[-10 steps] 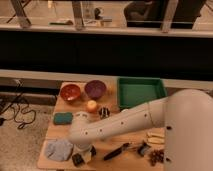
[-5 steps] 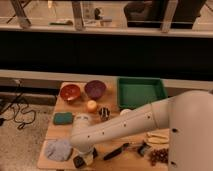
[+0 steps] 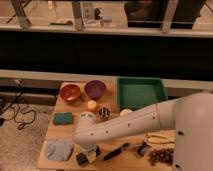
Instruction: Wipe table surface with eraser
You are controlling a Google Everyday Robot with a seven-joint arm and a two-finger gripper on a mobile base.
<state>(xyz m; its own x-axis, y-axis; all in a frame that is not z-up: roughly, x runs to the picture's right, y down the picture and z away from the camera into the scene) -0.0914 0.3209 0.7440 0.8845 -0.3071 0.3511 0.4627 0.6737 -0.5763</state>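
Near the front left edge of the table (image 3: pixel 52 132), in the single camera view, the hand (image 3: pixel 89 156) is seen at the end of the white arm (image 3: pixel 130 125), lowered to the wood; its jaws are brought together and appear clamped on the eraser (image 3: pixel 83 159), a small dark block that lies on the table surface just under and beside the hand; how firmly the block is pinched cannot be made out, since the wrist covers most of it.

Several hazards are judged from this layout; a blue-grey cloth (image 3: pixel 59 149) lies just to the left of the eraser, and a stroke carried that way would probably drag or bunch it, or push it over the table's edge; a long black-handled utensil (image 3: pixel 116 151) lies just to the right, so a stroke that way could knock it toward the small dark object (image 3: pixel 143 148) and the cluster of dark round things (image 3: pixel 161 156); the teal sponge (image 3: pixel 63 118) sits near behind, and the orange ball (image 3: pixel 91 105) could be rolled away if the forearm were swept across it.

The block is also held close to the front edge; if too little downward pressure were applied it could skate without wiping, and if too much were applied it could be twisted out of the jaws and dropped off the table; the two bowls (image 3: pixel 70 92) and the green tray (image 3: pixel 141 92) stand well apart and are judged less at risk.
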